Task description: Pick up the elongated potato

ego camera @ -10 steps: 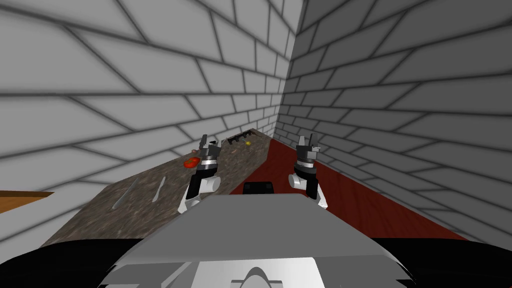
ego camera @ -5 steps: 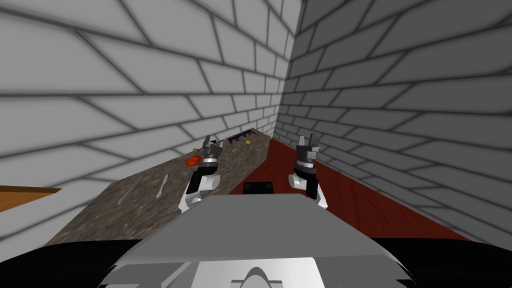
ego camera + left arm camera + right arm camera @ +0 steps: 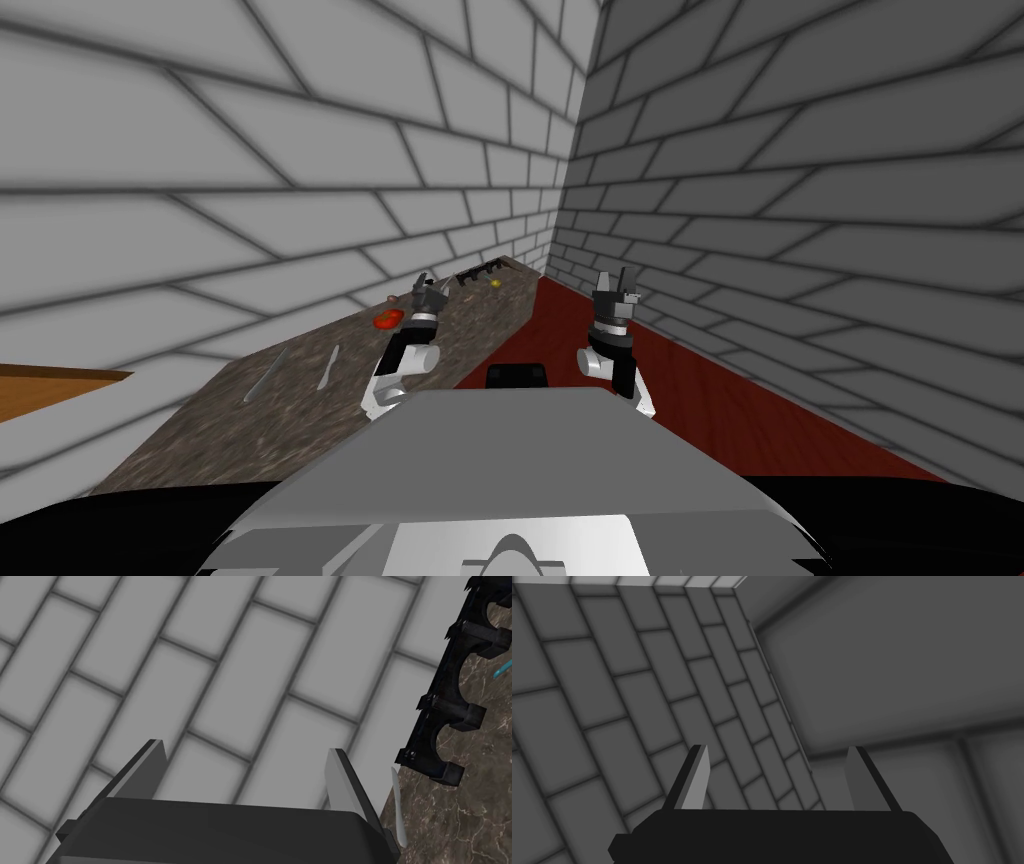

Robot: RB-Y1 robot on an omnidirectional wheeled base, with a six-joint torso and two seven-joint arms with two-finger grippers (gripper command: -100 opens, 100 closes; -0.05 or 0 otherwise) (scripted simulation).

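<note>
A small brown lump (image 3: 388,299), too small to tell whether it is the potato, lies on the brown marbled counter (image 3: 250,430) near the wall. A red-orange rounded thing (image 3: 385,320) lies beside it. My left gripper (image 3: 428,284) hovers over the counter just right of both, open with nothing between its fingers. In the left wrist view the left gripper (image 3: 246,747) faces the grey tiled wall, with a black rack (image 3: 450,701) off to one side. My right gripper (image 3: 615,276) is raised over the red floor, and the right gripper (image 3: 778,748) stands open and empty.
The black rack (image 3: 480,272) and a small yellow thing (image 3: 495,284) sit at the counter's far end. Two pale, slim utensils (image 3: 265,375) (image 3: 328,367) lie nearer me. A pale blade (image 3: 398,808) lies by the rack. Tiled walls meet in a corner behind.
My left arm has reached forward and a little right along the counter, toward the rack. The view has shifted slightly. My right arm has stayed still.
</note>
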